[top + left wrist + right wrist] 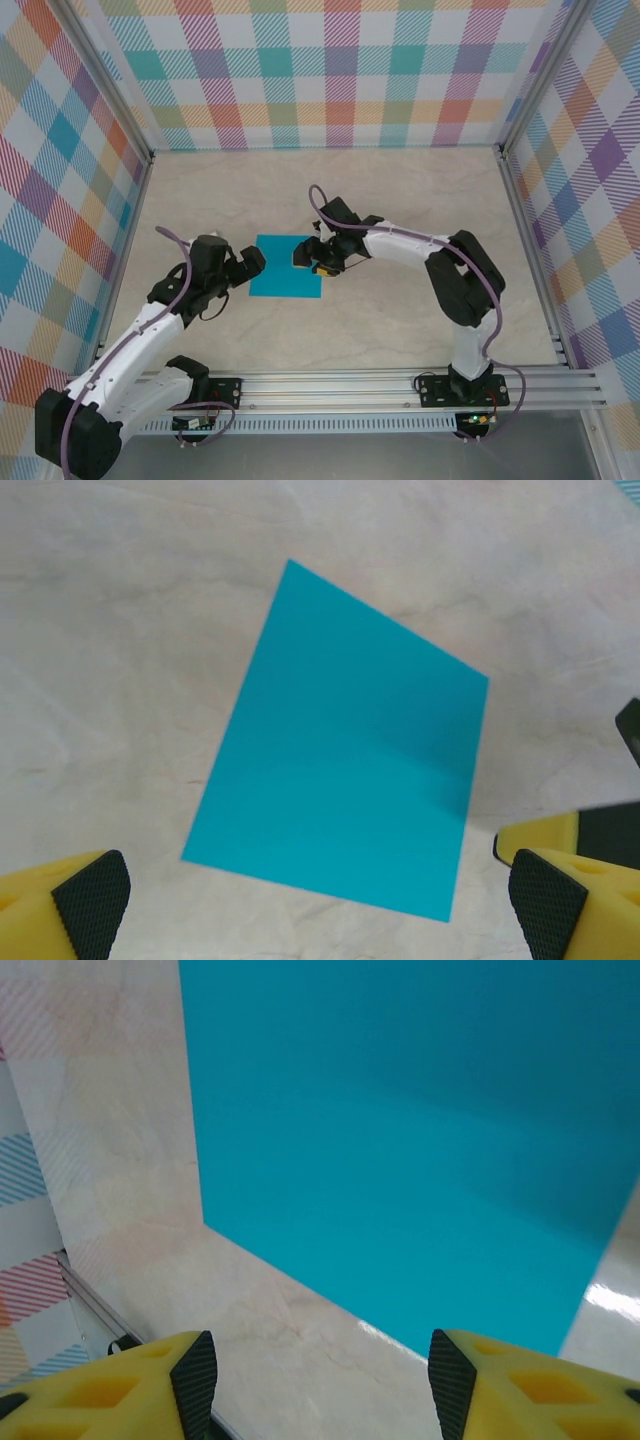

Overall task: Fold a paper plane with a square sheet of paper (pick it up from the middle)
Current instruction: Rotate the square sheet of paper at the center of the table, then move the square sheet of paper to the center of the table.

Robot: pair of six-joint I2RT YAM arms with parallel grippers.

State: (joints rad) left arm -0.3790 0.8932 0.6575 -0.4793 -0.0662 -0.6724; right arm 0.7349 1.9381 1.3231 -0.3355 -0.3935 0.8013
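Nearest us, a silver rail runs along the front edge of a pale, marble-patterned table and carries the bases of two white and black arms. From there both arms reach in toward the middle, where the square sheet of paper lies flat, plain teal, its corners sharp. The left gripper hovers at the sheet's left edge, its yellow fingers spread wide with nothing between them. The right gripper hangs over the sheet's right side, its black-padded fingers also held apart and gripping nothing; we see bare table and the sheet's edge in the gap. Around the sheet the tabletop is bare on every side, most of all toward the back. Metal posts frame walls of pastel plaid cloth on the left, right and far sides.
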